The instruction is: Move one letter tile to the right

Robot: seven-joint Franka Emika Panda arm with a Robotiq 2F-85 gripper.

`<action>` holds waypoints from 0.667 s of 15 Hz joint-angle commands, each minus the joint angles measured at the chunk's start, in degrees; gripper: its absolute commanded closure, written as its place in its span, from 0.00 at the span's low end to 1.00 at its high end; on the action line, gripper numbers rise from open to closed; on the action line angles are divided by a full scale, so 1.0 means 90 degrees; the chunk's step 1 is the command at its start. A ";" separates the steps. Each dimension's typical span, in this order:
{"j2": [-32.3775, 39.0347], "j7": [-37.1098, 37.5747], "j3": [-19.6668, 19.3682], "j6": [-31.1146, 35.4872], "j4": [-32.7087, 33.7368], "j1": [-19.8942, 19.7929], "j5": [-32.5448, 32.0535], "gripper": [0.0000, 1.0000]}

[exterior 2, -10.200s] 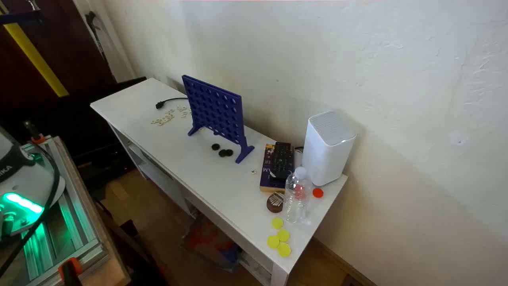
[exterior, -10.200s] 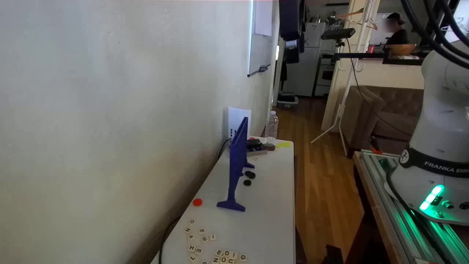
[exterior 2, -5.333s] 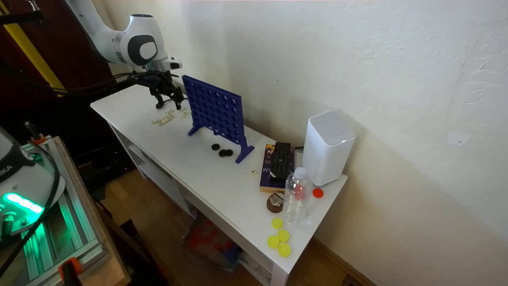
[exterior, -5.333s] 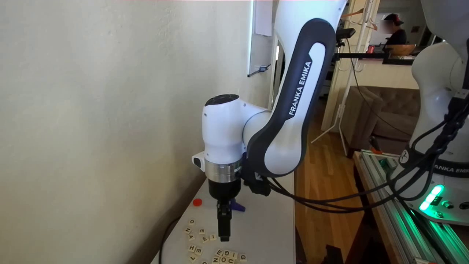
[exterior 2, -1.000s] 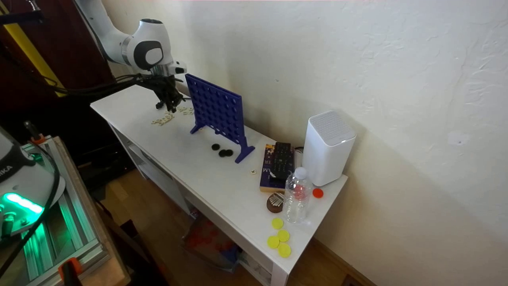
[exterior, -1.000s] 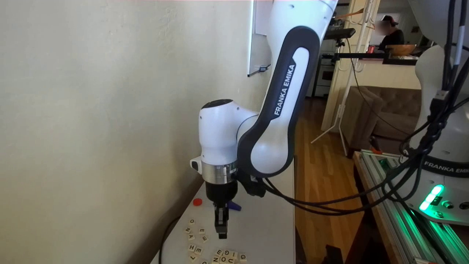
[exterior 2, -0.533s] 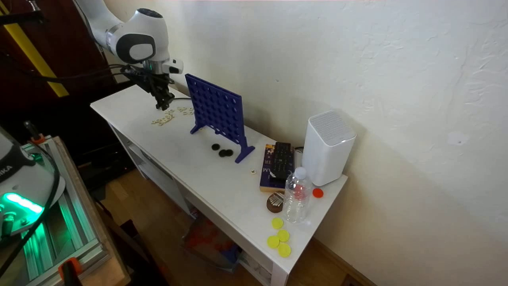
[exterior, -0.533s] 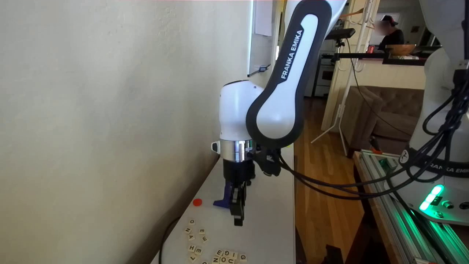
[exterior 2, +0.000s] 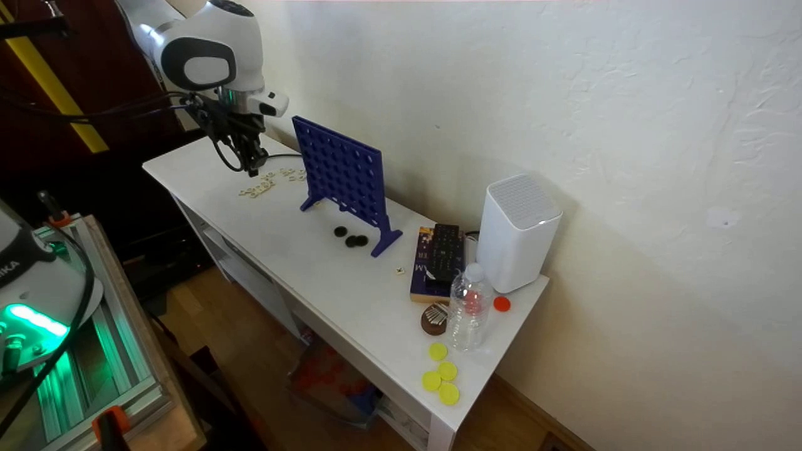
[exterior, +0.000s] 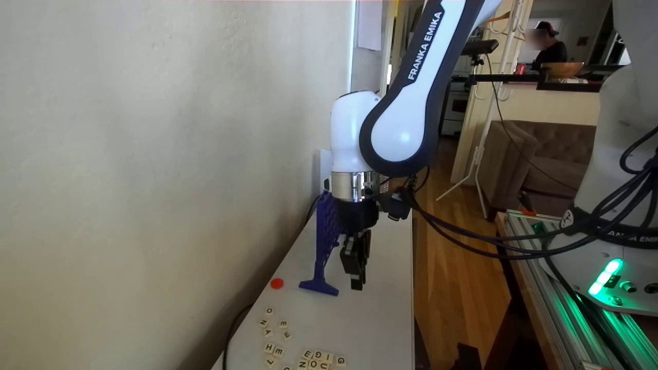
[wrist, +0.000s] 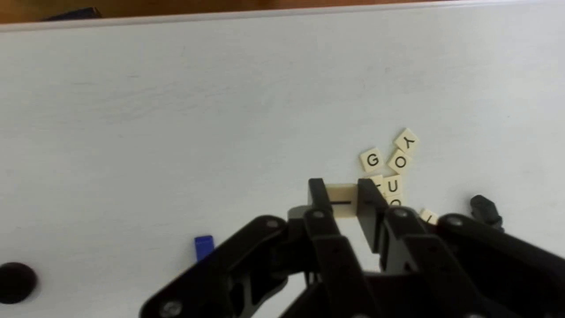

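Fingers (wrist: 370,203) stand narrowly parted, tips pinching opposite edges of a letter tile (wrist: 342,198) marked I, held up off the white surface (wrist: 176,132). In an exterior view they hang near the blue Connect Four grid (exterior: 319,280), where the tile cannot be made out. Loose letter tiles (wrist: 392,184), G, Y and U readable, lie right of them in the wrist view; a red disc (exterior: 277,283) sits on the grid's wall side, black discs (exterior 2: 351,241) opposite.
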 commanded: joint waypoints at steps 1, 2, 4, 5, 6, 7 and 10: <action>-0.0131 0.0081 -0.0345 -0.0032 -0.0051 0.0316 0.0121 0.78; -0.0224 0.0226 -0.0486 -0.0034 -0.0098 0.0427 0.0092 0.78; -0.0326 0.0371 -0.0576 -0.0038 -0.0142 0.0546 0.0076 0.78; -0.0279 0.0711 -0.0804 0.0041 -0.0121 0.0759 -0.0226 0.95; -0.0290 0.0696 -0.0865 -0.0005 -0.0089 0.0650 -0.0100 0.95; -0.0367 0.0798 -0.1049 0.0139 -0.0157 0.0599 -0.0035 0.95; -0.0585 0.0675 -0.1411 0.0044 -0.0226 0.0096 0.0367 0.95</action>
